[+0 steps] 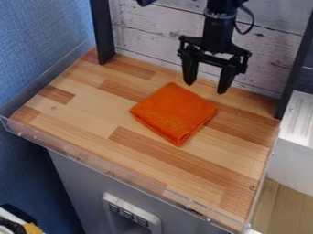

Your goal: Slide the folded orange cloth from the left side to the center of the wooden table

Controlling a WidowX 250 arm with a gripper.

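The black gripper [206,87] hangs over the back of the wooden surface, its two fingers spread apart with nothing between them. Just below and to the left of it in the view, a folded orange cloth [174,112] lies flat on the wood, turned like a diamond. The gripper is nearest to the cloth's upper right side and appears to stand above the surface, apart from the cloth.
A wooden tabletop [92,112] has a clear raised edge [116,176] along its front. Behind it stands a whitewashed plank wall [147,32] between dark posts [102,32]. A white ridged unit [296,132] is at the right.
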